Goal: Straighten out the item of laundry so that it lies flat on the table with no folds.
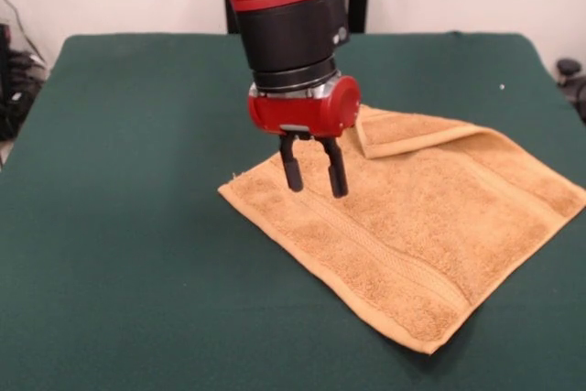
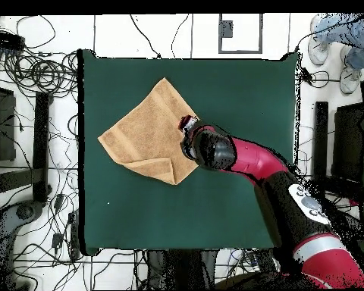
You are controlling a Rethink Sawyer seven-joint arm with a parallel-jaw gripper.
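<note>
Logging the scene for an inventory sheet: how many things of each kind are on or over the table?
Towel: 1, tan-orange, one corner folded over
Table: 1, dark green
Gripper: 1, open, above the towel
Total: 3

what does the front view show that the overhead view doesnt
Only the front view shows the gripper with its two black fingers apart, empty, over the towel's corner, and the towel's woven band. Only the overhead view shows the whole table, the cables on the floor around it, a person's shoes at one corner, and the arm reaching back to its base. Both show the towel lying mostly flat with one corner folded over.
</note>
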